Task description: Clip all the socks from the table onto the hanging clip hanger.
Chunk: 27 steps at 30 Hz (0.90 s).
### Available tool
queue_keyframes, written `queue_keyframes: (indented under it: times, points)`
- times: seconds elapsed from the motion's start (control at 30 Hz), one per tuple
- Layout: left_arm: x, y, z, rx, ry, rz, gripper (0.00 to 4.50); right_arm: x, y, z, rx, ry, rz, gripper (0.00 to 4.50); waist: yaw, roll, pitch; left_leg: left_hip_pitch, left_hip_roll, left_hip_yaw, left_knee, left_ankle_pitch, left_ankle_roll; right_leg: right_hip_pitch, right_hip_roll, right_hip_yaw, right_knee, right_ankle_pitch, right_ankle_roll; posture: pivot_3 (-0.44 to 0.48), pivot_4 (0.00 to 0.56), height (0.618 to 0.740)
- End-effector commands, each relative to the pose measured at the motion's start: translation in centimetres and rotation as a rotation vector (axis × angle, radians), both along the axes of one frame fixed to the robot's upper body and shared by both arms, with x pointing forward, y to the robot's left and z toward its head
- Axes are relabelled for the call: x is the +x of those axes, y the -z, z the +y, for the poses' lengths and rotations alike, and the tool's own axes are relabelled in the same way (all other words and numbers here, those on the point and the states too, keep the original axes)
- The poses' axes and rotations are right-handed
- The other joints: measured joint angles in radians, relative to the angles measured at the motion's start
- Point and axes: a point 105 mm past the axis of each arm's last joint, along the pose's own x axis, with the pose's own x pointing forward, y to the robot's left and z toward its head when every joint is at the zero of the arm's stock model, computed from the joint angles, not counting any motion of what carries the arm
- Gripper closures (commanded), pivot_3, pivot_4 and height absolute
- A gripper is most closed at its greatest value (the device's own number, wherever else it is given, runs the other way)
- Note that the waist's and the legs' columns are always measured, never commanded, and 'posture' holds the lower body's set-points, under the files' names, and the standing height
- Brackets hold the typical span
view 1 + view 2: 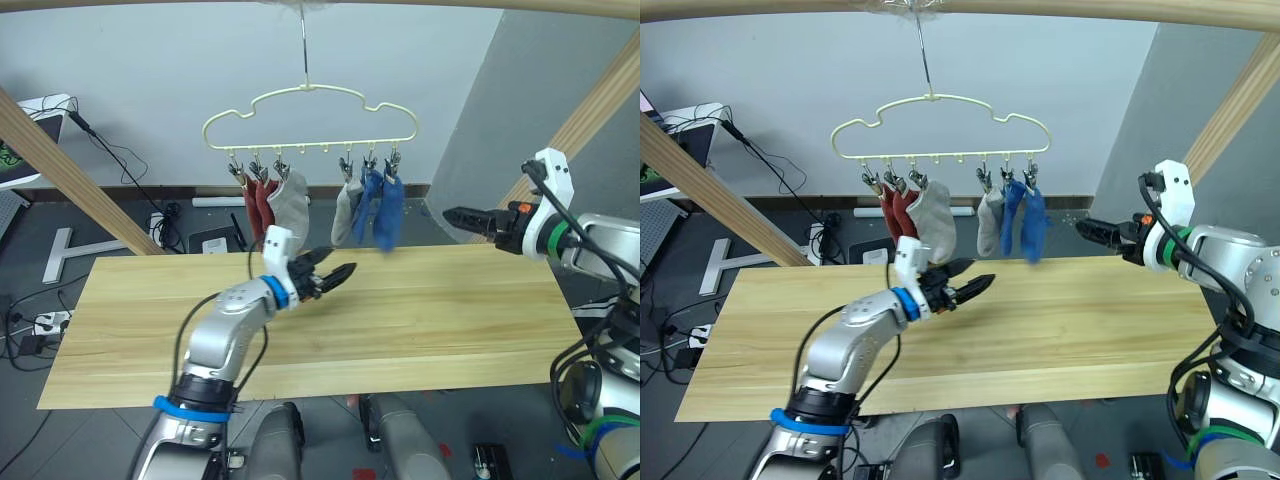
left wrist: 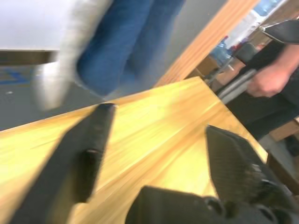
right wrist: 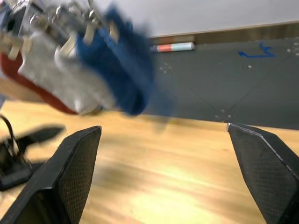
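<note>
We see all six socks (image 1: pixel 372 206) clipped on the clip hanger (image 1: pixel 310 112) above the counter's (image 1: pixel 450 330) far edge. Our left claw (image 1: pixel 340 272) and right claw (image 1: pixel 452 214) are open and empty; brushing the hanger while withdrawing could tug a sock loose.

Lab (robot test room), floor power strips (image 1: pixel 48 322), cables (image 1: pixel 125 155)

Rust red, light grey and blue socks (image 1: pixel 290 205) on pale-yellow clip hanger (image 1: pixel 310 110).
</note>
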Motion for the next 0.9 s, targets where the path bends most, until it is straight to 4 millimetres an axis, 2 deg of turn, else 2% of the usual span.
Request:
queue_keyframes:
  times: [0.03, 0.13, 0.2, 0.23, 0.3, 0.33, 0.4, 0.43, 0.5, 0.63, 0.8, 0.9]
  points:
    - [-1.8, -1.2, 6.7, 0.118, -0.038, -0.022, 0.03, -1.5, 0.4, -0.2, -0.161, -0.085, -0.129, 0.00, 0.001, 0.000, 0.000, 0.000, 0.001, 0.000, 0.000, 0.000, 0.000, 0.000, 0.001, -0.001, -0.001, 0.000, 0.000, -0.073, 0.270, 0.740]
    - [-3.0, -2.5, 12.0, 0.204, -0.131, -0.024, 0.03, -2.4, 1.5, -0.6, -0.257, -0.174, -0.194, 0.00, 0.003, 0.000, 0.001, 0.001, 0.002, -0.002, -0.005, 0.000, 0.000, -0.001, 0.001, -0.001, -0.003, -0.001, -0.001, -0.051, 0.260, 0.740]
    - [-3.6, -3.5, 14.8, 0.250, -0.199, -0.025, 0.03, -2.9, 1.8, -1.0, -0.268, -0.224, -0.221, 0.00, 0.009, 0.000, 0.001, 0.001, 0.002, -0.002, -0.005, 0.000, 0.000, -0.001, 0.001, -0.002, -0.005, -0.001, -0.002, -0.035, 0.256, 0.740]
    - [-3.8, -3.9, 15.9, 0.270, -0.230, -0.022, 0.03, -3.2, 1.8, -1.0, -0.272, -0.249, -0.235, 0.00, 0.011, -0.001, 0.001, 0.001, 0.002, -0.002, -0.005, 0.000, 0.000, 0.000, 0.000, -0.002, -0.005, -0.001, -0.002, -0.035, 0.256, 0.740]
    - [-3.9, -4.2, 16.7, 0.288, -0.257, -0.018, 0.03, -3.4, 1.9, -1.1, -0.280, -0.282, -0.256, 0.00, 0.014, -0.001, 0.001, 0.001, 0.002, -0.002, -0.005, 0.000, 0.000, 0.000, -0.003, -0.003, -0.007, -0.001, -0.002, -0.022, 0.250, 0.740]
    - [-4.6, -4.6, 19.0, 0.359, -0.309, -0.017, 0.03, -3.3, 1.9, -1.8, -0.280, -0.270, -0.259, 0.00, 0.015, -0.001, 0.001, 0.001, 0.002, -0.001, -0.005, 0.000, 0.000, 0.001, -0.004, -0.003, -0.008, -0.001, -0.002, 0.008, 0.239, 0.740]
    - [-5.8, -5.5, 22.3, 0.468, -0.380, -0.008, 0.03, -3.3, 1.6, -2.8, -0.280, -0.260, -0.274, 0.00, 0.020, -0.004, 0.001, 0.000, 0.001, 0.002, -0.005, 0.000, 0.000, 0.001, -0.006, -0.002, -0.010, -0.001, -0.001, 0.028, 0.230, 0.740]
    - [-6.3, -5.8, 23.3, 0.501, -0.398, -0.002, 0.03, -3.3, 1.4, -3.1, -0.280, -0.262, -0.284, 0.00, 0.020, -0.005, 0.001, 0.000, 0.001, 0.003, -0.005, 0.000, -0.001, 0.001, -0.006, -0.002, -0.011, -0.001, -0.001, 0.028, 0.230, 0.740]
    - [-6.6, -6.6, 24.0, 0.505, -0.419, -0.024, 0.03, -3.0, 0.8, -3.3, -0.252, -0.249, -0.300, 0.00, 0.029, -0.005, 0.001, -0.001, 0.001, 0.004, -0.006, 0.000, -0.001, 0.000, -0.007, -0.002, -0.011, -0.001, -0.001, 0.044, 0.220, 0.740]
    - [-5.9, -7.3, 23.3, 0.439, -0.432, -0.066, 0.03, -2.1, 0.6, -3.4, -0.261, -0.218, -0.328, 0.00, 0.051, -0.005, 0.001, 0.000, 0.001, 0.005, -0.006, 0.000, -0.001, 0.000, -0.007, -0.003, -0.010, 0.000, -0.001, 0.054, 0.207, 0.740]
    - [-5.6, -7.0, 22.5, 0.433, -0.412, -0.070, 0.03, -2.1, 1.0, -3.2, -0.262, -0.230, -0.321, 0.00, 0.068, -0.006, 0.000, 0.000, 0.002, 0.008, -0.005, 0.000, -0.001, 0.000, -0.007, -0.003, -0.010, 0.000, -0.001, 0.058, 0.195, 0.740]
    - [-5.3, -7.0, 23.0, 0.445, -0.424, -0.061, 0.03, -2.0, 0.9, -3.1, -0.236, -0.220, -0.317, 0.00, 0.068, -0.006, 0.000, -0.001, 0.001, 0.009, -0.005, 0.000, -0.001, 0.000, -0.007, -0.002, -0.010, 0.000, -0.001, 0.056, 0.194, 0.740]
